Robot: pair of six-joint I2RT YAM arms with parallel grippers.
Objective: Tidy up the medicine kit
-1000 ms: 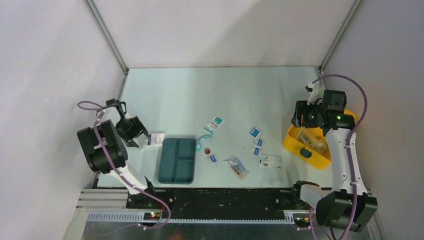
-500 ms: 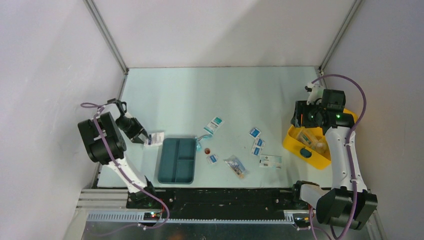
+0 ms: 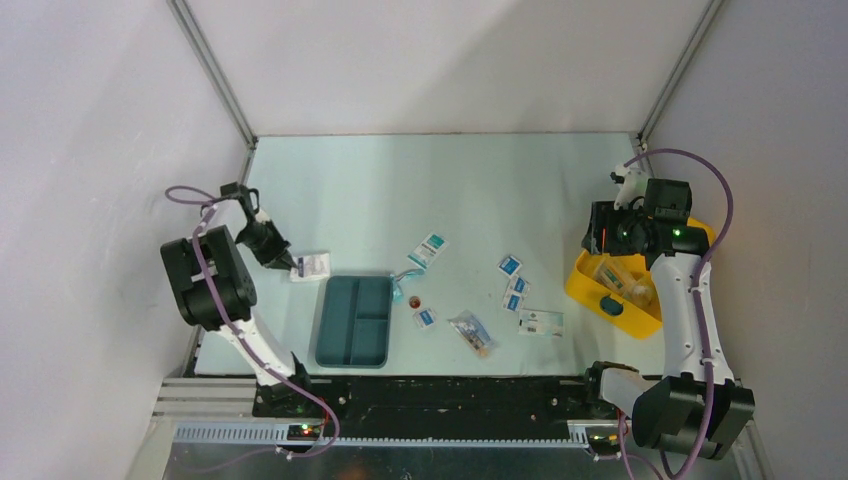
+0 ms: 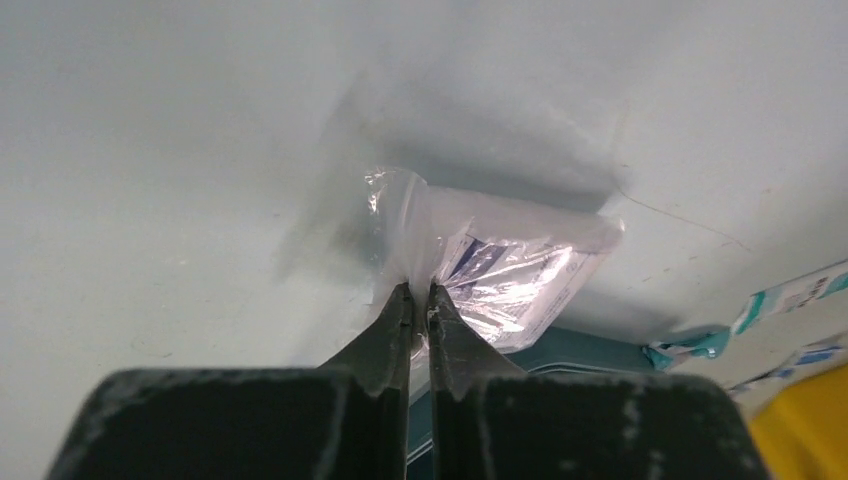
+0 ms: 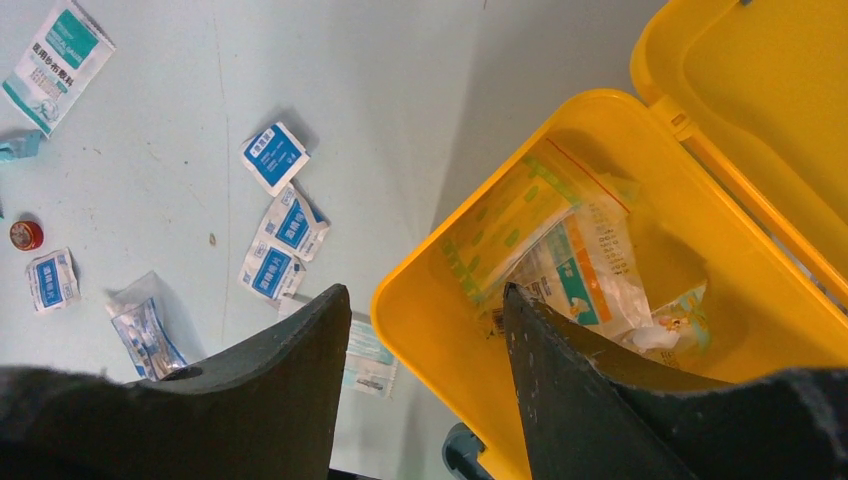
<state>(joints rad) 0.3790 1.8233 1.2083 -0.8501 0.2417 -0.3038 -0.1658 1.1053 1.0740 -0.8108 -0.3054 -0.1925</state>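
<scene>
Top external view: a boxy bright-yellow plastic medicine kit (image 3: 588, 284) with dark teal trim sits at the right edge of the pale counter (image 3: 420, 180). Its hinged lid is thrown open toward the far right. Right wrist view shows the kit (image 5: 745, 320) holding several clear bags and packets.

The right arm's fingers (image 5: 325, 320) stand well apart with nothing between them. They hang over the kit's left wall (image 3: 600, 238), one finger above the counter and the other above the kit's inside.

On the left side of the counter, the left arm's fingers (image 4: 420, 300) are pinched together on the crumpled edge of a clear plastic packet with blue print (image 4: 510, 270). That packet (image 3: 313, 266) lies just beyond the far left corner of a flat dark-teal divided tray (image 3: 355, 320), which sits near the front edge.

Between tray and kit, loose items are scattered:
- a teal-and-white sachet (image 3: 430, 247)
- a small red round piece (image 3: 415, 301)
- several small blue-and-white square packets (image 3: 513, 285)
- a clear bag with small contents (image 3: 472, 332)
- a flat white packet (image 3: 541, 321)
</scene>
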